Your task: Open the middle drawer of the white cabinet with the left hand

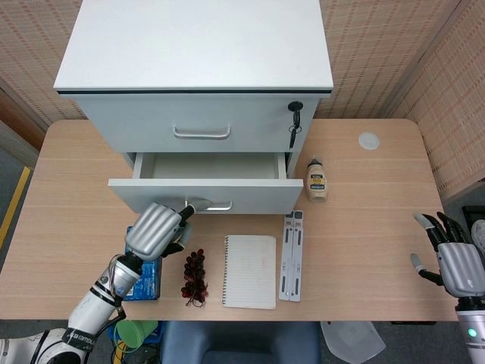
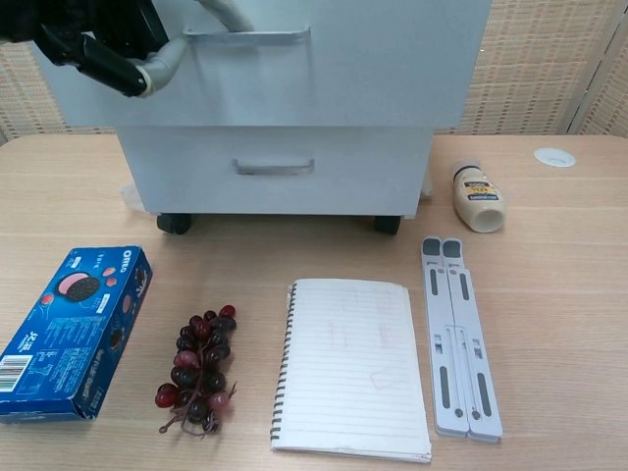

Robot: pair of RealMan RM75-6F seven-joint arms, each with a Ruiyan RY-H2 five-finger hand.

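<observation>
In the head view, the white cabinet [image 1: 194, 76] stands at the back of the bench [image 1: 364, 220]. Its middle drawer [image 1: 206, 193] juts out from under the top drawer, its cavity showing and apparently empty. The left hand [image 1: 157, 227] sits just in front of the drawer face, left of the metal handle [image 1: 210, 205], with fingertips reaching to the handle's left end; it seems hooked on the handle, though the hold itself is hidden. The right hand [image 1: 455, 262] rests well right of the cabinet near the bench edge, fingers spread, holding nothing.

In the chest view, the middle drawer [image 2: 324, 59] overhangs the lower drawer, and the left hand [image 2: 98, 44] curls at the left end of the handle [image 2: 247, 36], a pale finger bent behind the bar.

I judge the drawer rigid, light and running on slides, so a straight pull suits it. The thin, smooth bar is the only purchase; hooked off-centre, the drawer may skew, and the cabinet sits on castors, so it could roll.
</observation>
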